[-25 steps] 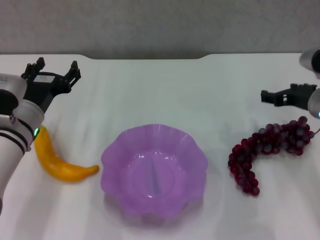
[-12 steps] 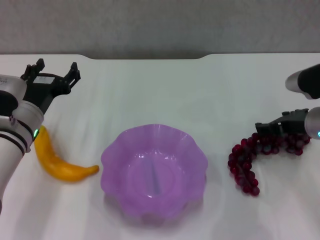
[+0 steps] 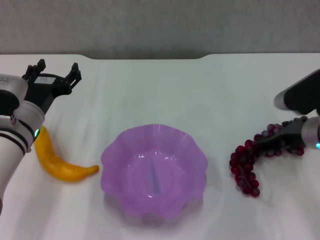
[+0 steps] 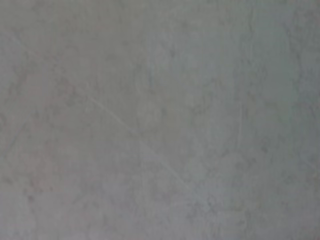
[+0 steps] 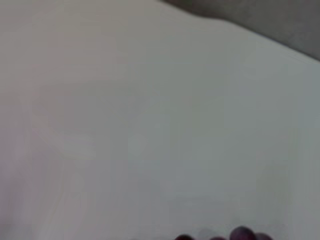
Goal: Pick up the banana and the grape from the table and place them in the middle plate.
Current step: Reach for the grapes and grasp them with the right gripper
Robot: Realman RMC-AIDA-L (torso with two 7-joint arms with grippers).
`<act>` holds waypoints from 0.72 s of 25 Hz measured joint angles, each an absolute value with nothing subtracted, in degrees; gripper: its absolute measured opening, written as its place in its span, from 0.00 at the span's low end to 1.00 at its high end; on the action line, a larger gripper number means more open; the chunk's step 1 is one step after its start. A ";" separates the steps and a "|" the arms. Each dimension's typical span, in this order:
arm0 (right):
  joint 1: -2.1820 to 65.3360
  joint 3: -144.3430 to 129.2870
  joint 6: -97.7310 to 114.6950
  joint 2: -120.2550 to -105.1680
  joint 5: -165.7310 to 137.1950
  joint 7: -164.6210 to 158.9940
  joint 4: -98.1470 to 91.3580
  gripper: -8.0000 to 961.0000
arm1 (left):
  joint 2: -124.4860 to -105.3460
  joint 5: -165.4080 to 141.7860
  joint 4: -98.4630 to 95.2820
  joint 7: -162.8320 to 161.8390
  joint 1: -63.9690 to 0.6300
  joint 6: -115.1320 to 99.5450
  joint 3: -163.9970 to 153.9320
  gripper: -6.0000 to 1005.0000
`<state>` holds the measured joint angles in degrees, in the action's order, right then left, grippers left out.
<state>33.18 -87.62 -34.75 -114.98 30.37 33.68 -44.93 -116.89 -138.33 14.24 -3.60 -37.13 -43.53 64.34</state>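
Purple translucent scalloped middle plate point(image 3: 154, 170) sits centre on white table point(image 3: 165, 90). Curved yellow-orange banana point(image 3: 57, 160) lies to its left, dark red grape bunch point(image 3: 247, 162) to its right. Right gripper point(image 3: 272, 142) is down on bunch's far end — finger state can't be told. Left gripper point(image 3: 54, 72) hovers beyond banana, fingers apart.

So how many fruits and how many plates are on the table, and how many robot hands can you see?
Fruits: 2, the banana and the grape bunch
Plates: 1, the middle plate
Robot hands: 2, the left gripper and the right gripper
Total: 5
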 joint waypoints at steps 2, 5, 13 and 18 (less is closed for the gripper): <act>33.19 -89.93 -34.85 -115.10 29.82 33.68 -45.21 0.92 | -116.90 -138.34 14.24 -3.60 -37.15 -43.51 64.34 0.89; 33.12 -91.17 -35.06 -115.20 29.77 33.68 -45.61 0.92 | -116.89 -138.34 14.24 -3.60 -37.17 -43.50 64.34 0.89; 32.15 -91.70 -38.01 -115.09 26.63 33.90 -48.28 0.92 | -116.89 -138.34 14.27 -3.60 -37.02 -43.50 64.34 0.89; 32.01 -92.67 -38.13 -115.17 25.45 33.62 -48.02 0.92 | -116.89 -138.34 14.57 -3.60 -37.14 -43.50 64.34 0.89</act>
<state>32.01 -92.67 -38.13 -115.17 25.45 33.62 -48.02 -116.89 -138.34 14.57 -3.60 -37.14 -43.50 64.34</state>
